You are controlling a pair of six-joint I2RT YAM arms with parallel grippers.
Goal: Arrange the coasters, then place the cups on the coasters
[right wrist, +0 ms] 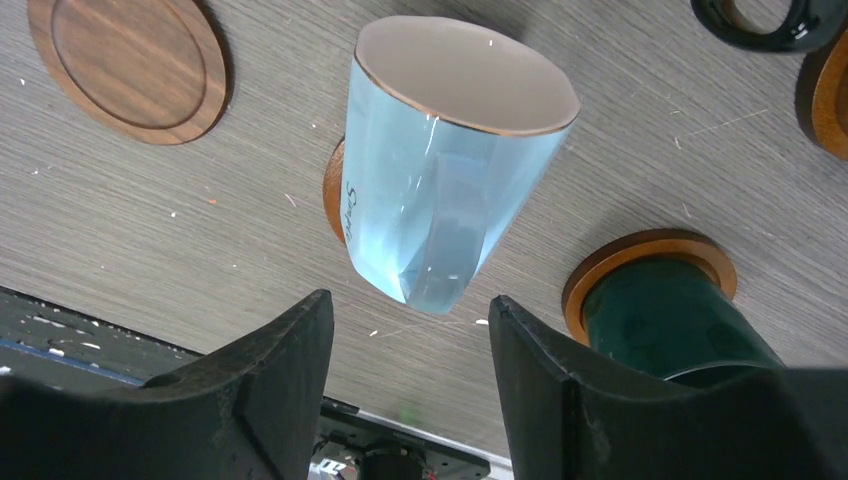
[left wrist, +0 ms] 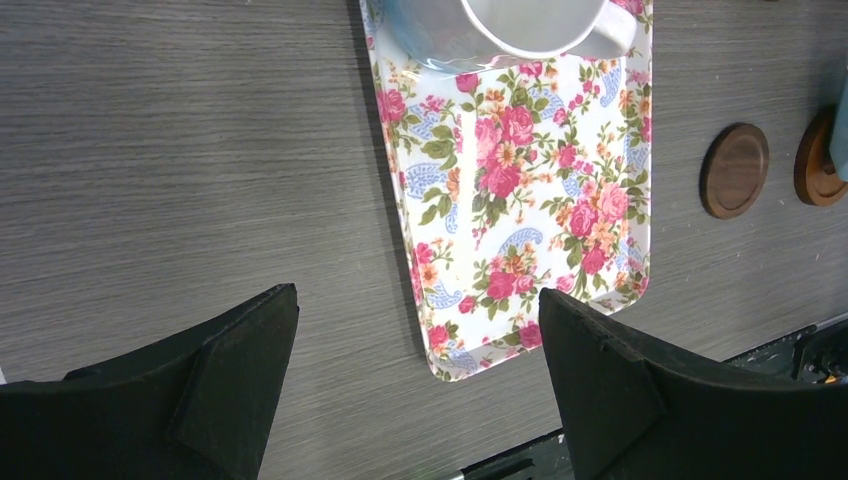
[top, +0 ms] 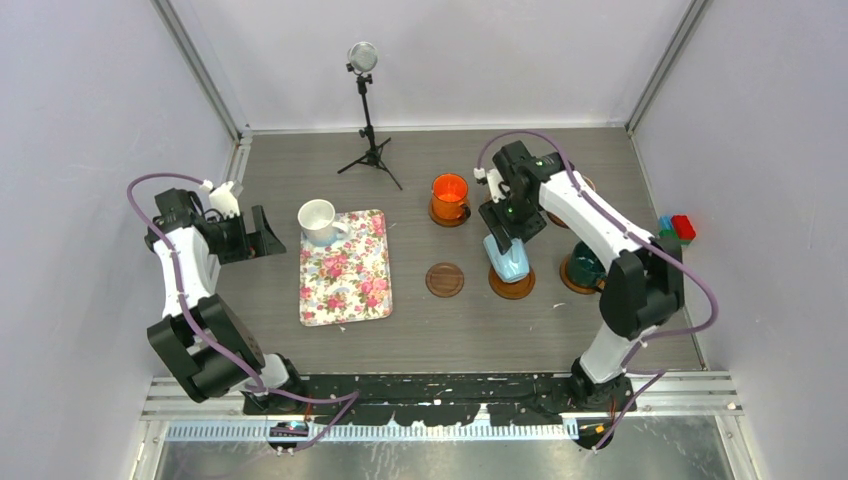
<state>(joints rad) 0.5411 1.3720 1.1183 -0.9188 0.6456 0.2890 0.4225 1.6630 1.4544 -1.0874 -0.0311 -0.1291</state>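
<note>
A light blue cup lies tipped over on a wooden coaster. My right gripper is closing just above it, its fingers apart from the cup. The orange cup and the dark green cup each sit on a coaster. A smaller dark coaster lies bare. A white cup stands on the floral tray. My left gripper is open left of the tray, holding nothing.
A microphone on a small tripod stands at the back. Coloured blocks lie at the right wall. Another coaster with a dark cup shows behind the right arm, mostly hidden in the top view.
</note>
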